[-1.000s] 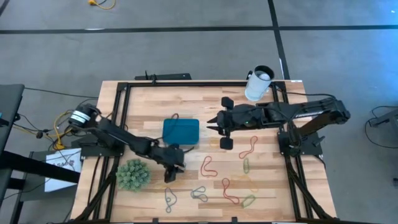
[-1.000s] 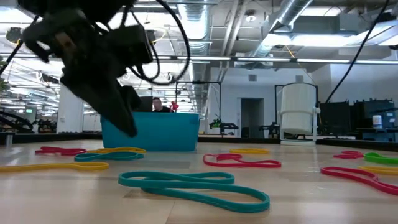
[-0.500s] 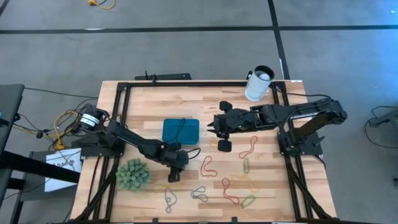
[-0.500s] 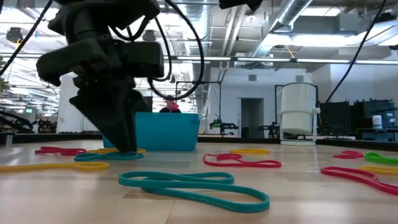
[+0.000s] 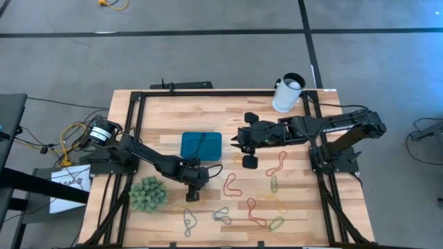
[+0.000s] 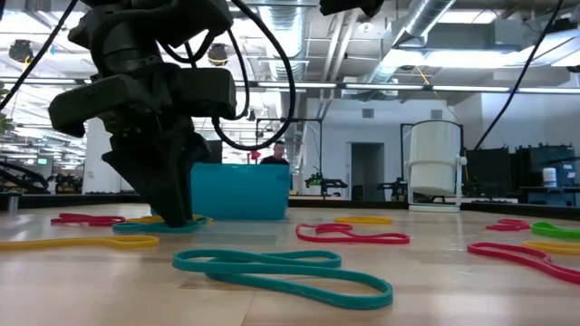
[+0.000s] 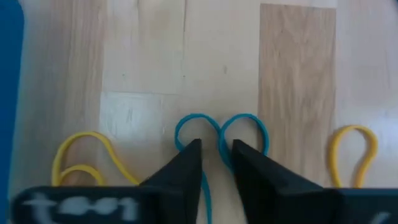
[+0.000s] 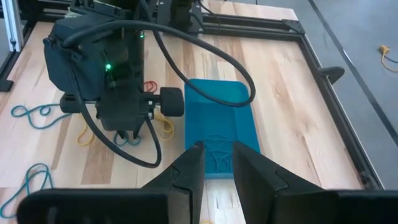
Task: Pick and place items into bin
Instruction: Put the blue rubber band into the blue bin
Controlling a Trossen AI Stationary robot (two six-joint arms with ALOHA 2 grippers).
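The bin (image 5: 201,145) holds at most 1 or 2 loops, while about 10 more lie scattered over the table (image 5: 166,111). The left gripper (image 7: 216,149), just beside the bin, is closing its narrowly parted fingers around a teal loop (image 7: 242,124), not yet lifted. The right gripper (image 8: 216,152) hovers to the right of the bin, slightly open and empty.

On my wooden desk (image 5: 166,114), the shallow teal rectangular tray (image 5: 201,145) is landmark: green spiky ball (image 5: 147,194) before-left, white cylindrical cup (image 5: 287,93) behind-right, thin twisted rubber loops (image 5: 232,185) before it and rightward.
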